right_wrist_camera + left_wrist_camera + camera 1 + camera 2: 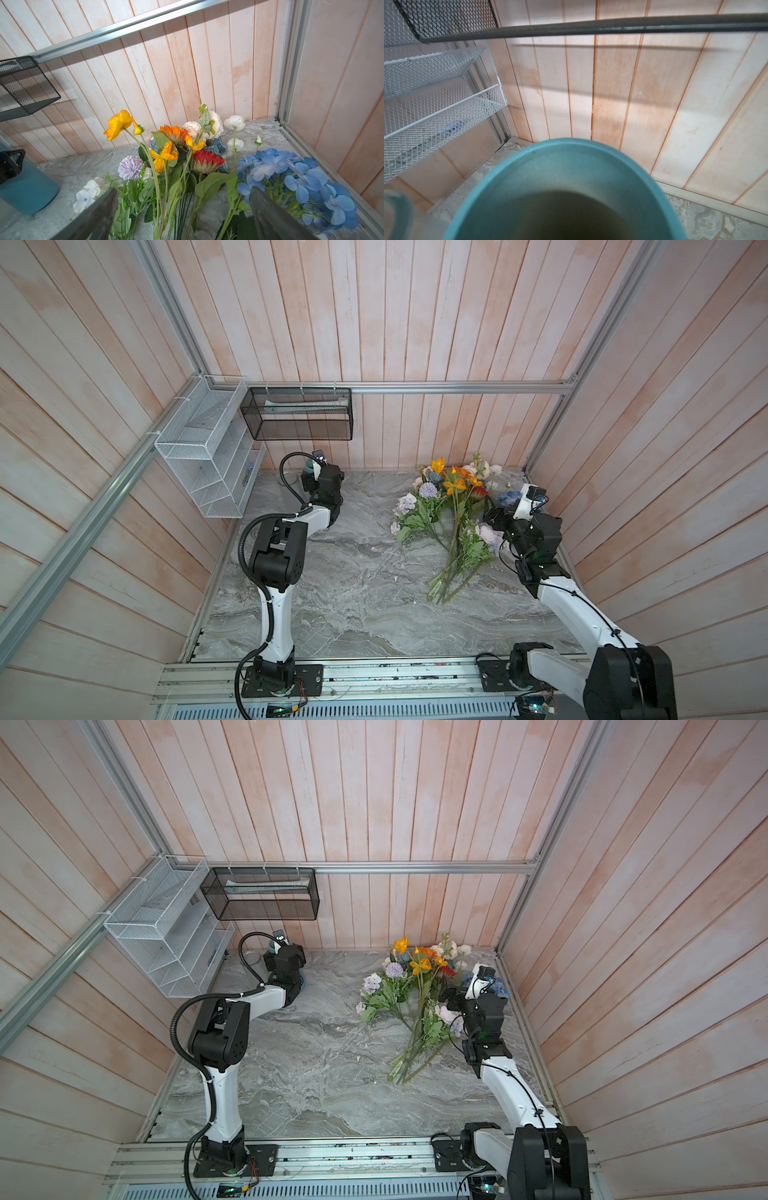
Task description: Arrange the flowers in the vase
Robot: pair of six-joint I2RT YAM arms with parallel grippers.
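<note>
The flowers (453, 497) (419, 977) lie in a loose bunch at the back right of the marble top, heads toward the back wall, stems fanning forward. My right gripper (182, 216) (494, 516) is held open well above the right side of the bunch; its fingers (99, 212) are empty, with a blue hydrangea (301, 176) lower down. The teal vase (571, 158) (27, 187) stands at the back left. My left gripper (311, 481) (274, 961) is right at it. The left wrist view looks into the vase mouth and the fingers are hidden there.
A clear container (396, 207) (251, 959) stands beside the vase. A white wire rack (208, 456) and a black mesh basket (297, 414) hang on the walls above the back left corner. Wooden walls close in the marble top (353, 572) on three sides.
</note>
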